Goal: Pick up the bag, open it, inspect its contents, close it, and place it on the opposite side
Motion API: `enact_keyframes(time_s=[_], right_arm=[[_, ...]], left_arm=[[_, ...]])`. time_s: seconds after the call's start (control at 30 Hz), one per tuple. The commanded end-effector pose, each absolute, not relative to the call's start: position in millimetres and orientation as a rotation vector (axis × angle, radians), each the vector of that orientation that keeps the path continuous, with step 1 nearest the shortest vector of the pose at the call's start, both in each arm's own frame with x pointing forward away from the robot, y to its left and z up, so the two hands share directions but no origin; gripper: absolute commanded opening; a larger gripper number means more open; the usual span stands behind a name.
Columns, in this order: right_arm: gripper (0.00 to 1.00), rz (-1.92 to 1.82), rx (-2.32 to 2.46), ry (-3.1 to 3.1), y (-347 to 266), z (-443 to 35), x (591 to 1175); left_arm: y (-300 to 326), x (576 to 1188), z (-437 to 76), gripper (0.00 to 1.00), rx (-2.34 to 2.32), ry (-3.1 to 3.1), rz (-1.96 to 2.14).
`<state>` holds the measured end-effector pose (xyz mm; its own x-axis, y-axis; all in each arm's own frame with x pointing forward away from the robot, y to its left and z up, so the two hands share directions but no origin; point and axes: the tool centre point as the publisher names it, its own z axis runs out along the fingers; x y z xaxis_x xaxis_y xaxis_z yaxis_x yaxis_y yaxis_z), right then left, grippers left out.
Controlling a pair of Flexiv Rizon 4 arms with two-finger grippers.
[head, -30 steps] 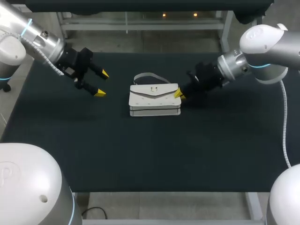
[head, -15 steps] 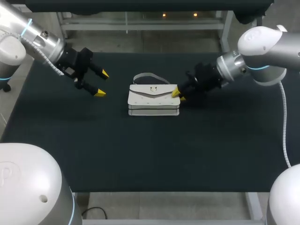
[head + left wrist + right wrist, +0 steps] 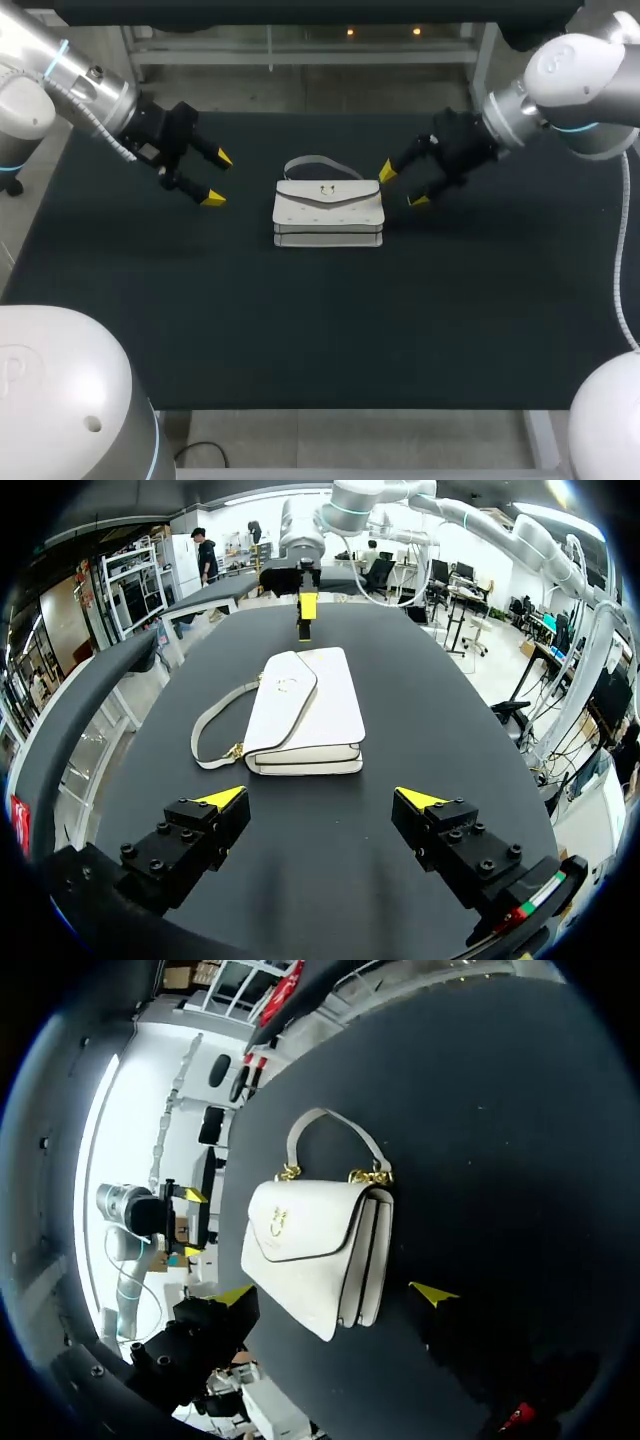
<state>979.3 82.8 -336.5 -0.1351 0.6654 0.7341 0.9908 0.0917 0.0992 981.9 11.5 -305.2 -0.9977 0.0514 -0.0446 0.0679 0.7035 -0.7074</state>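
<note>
A white handbag (image 3: 328, 212) lies flat in the middle of the black table (image 3: 300, 330), flap closed, with its handle (image 3: 318, 162) on the far side. My right gripper (image 3: 402, 186) is open just off the bag's right end, neither finger touching it. In the right wrist view the bag (image 3: 320, 1250) lies just ahead of the spread yellow tips of that gripper (image 3: 332, 1294). My left gripper (image 3: 213, 178) is open and holds nothing, a short way left of the bag. From the left wrist, the bag (image 3: 305, 710) lies ahead of the left gripper (image 3: 321, 798), with the right gripper (image 3: 306, 610) beyond it.
The black tabletop (image 3: 330, 900) around the bag carries nothing else. A metal frame rail (image 3: 300, 55) runs behind the table's far edge.
My right gripper has opened from shut at the bag's right end and drawn back to the right. The bag slid slightly left. The left arm has kept still.
</note>
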Motion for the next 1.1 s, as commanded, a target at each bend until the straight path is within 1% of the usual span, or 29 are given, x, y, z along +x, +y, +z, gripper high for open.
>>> enact_keyframes(time_s=[0.03,0.63,1.1], right_arm=[[1.00,-0.759,-1.706,-2.051,77.1,-308.0,967.5],[1.00,-0.743,-1.372,-2.685,84.2,-266.7,975.6],[1.00,-0.720,-1.328,-2.697,85.2,-266.4,976.0]], left_arm=[[11.2,981.7,-306.1,1.00,0.100,2.876,-1.199],[11.2,981.7,-306.1,1.00,0.100,2.876,-1.199],[11.2,981.7,-306.1,1.00,0.100,2.876,-1.199]])
